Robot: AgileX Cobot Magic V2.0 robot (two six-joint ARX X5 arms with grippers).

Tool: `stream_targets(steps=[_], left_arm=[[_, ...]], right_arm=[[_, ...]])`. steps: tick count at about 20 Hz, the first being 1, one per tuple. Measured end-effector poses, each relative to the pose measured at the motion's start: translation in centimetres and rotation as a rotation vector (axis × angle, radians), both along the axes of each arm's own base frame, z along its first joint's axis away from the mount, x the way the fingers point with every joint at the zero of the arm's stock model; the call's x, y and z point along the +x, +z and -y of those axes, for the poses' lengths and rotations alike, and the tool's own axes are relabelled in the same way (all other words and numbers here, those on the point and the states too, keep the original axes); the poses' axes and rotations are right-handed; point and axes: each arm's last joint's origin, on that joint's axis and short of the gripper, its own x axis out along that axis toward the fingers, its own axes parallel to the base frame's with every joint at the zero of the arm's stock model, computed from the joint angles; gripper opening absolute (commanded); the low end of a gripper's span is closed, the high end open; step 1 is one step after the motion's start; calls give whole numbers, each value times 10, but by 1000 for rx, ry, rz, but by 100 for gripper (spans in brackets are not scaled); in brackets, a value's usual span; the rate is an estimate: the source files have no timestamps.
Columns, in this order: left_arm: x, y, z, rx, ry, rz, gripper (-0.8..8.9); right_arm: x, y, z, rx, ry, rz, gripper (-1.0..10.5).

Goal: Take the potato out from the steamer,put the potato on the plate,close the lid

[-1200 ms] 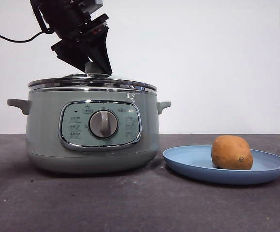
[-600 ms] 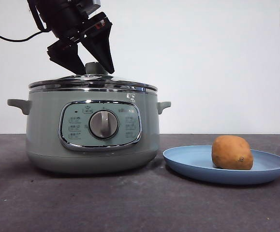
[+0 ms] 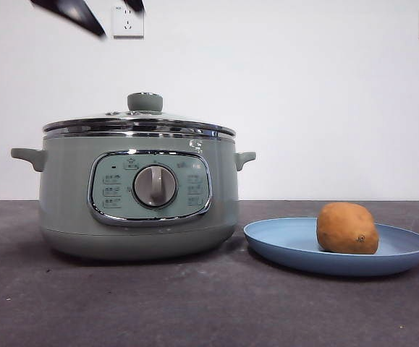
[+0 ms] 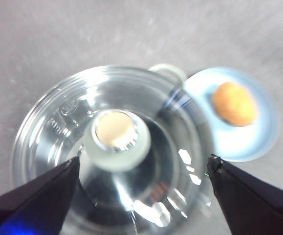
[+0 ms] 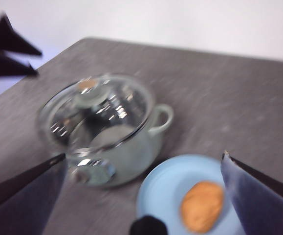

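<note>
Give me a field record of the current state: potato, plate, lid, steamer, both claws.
potato: lying on the plate, toward its right side
plate: on the table, right of the steamer
lid: seated on the steamer, knob up
steamer: closed, control panel facing the front camera
left claw: open, above the lid knob, holding nothing
right claw: open, empty, high above the table
</note>
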Motion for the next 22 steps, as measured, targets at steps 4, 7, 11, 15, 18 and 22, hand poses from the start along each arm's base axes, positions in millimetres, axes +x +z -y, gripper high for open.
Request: stream_targets(steps=[4,7,11,15,18,22], left_arm=[[-63,31,-25,-29,14,16,435],[-102,40,-41,-47,12,-18,160],[-124,43,-48,-83,-27,-52,-8],[-125,41,-48,-86,-39,-80,-4],[-125,41,-48,-87,-37,-81,-4],[-125,41,-48,-87,-37,-81,-4]], right_arm=[[-4,-11,-3,18,124,-154,620],[-9,-18,-3,35,184,-257,390],[-13,-22,-2,35,201,-331,-8],[-13,-23,-2,33,200,-338,1],[-13,-23,-2,32,199,-340,1],[-13,-23,-2,33,198,-341,1]])
